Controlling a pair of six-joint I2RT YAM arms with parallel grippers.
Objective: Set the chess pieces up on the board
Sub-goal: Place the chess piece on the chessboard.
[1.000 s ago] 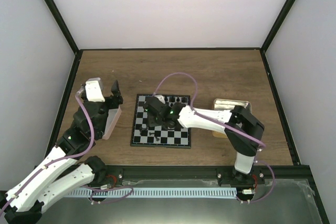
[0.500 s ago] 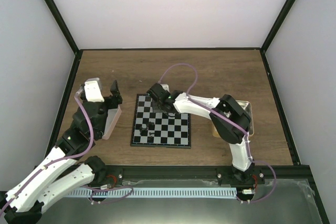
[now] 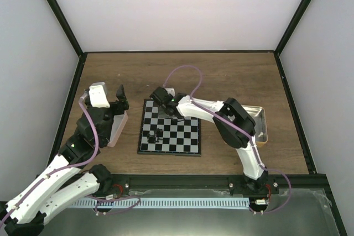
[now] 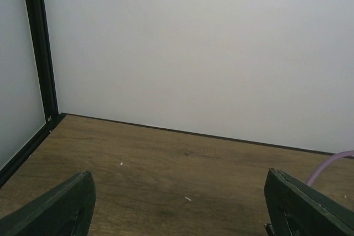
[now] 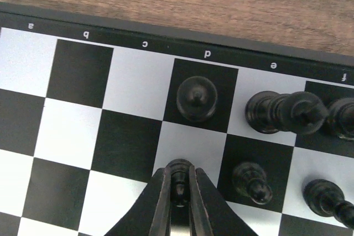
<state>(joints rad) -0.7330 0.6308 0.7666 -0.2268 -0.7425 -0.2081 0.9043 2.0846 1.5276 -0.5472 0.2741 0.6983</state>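
With the right end effector [image 5: 180,174], pinched tight a tiny black pawn [image 5: 178,185] at a white square of the small flat black-and-white checkered board [image 5: 72,70] (file d). Beyond, found a round-topped black piece [image 5: 196,99] upright on the edge row. Held the left end effector [image 4: 178,192] spread wide above the brown wooden tabletop [image 4: 166,158].

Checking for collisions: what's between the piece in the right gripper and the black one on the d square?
Nothing: the right wrist view shows bare board between the held piece and the d-square piece.
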